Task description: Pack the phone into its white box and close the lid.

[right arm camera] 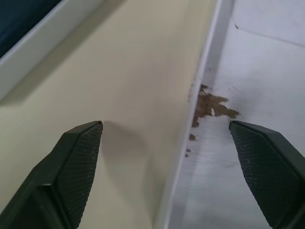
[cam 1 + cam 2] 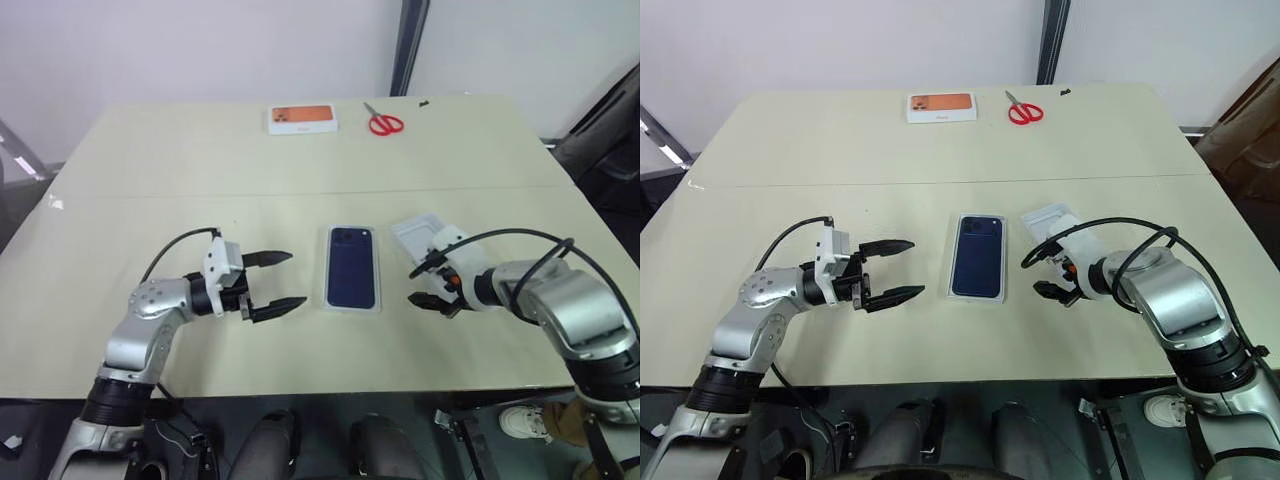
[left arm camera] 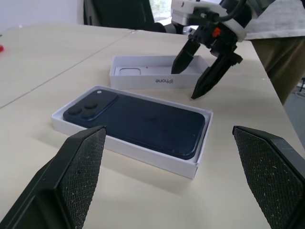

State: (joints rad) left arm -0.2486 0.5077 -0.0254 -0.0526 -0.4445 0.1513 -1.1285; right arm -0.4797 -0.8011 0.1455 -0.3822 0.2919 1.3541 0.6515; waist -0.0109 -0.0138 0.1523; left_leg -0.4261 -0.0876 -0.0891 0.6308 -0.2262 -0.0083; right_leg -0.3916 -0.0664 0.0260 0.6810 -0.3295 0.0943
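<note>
Head view: the slim navy-blue phone [image 2: 351,267] already lies in the shallow white cardboard box [image 2: 328,300], mid-table. Left wrist view: the left gripper [image 3: 171,176] gapes empty. Right wrist view: the right gripper [image 1: 167,164] straddles the upturned white lid's [image 1: 248,119] wall, unclosed (lidding remains).

The slim dark navy-blue phone [image 2: 351,267] lies inside the shallow white cardboard box [image 2: 351,306], near the middle of the beige table [image 2: 200,160]. Just to its right sits the deeper white lid [image 2: 418,233], inside facing up. The left tool [image 2: 270,284] hovers left of the box, apart from it, fingers spread wide. The right tool [image 2: 428,285] straddles the lid's near wall, fingers parted. At the table's far edge lie a flat white-and-orange box [image 2: 302,119] and, to its right, red-handled scissors [image 2: 383,121].
</note>
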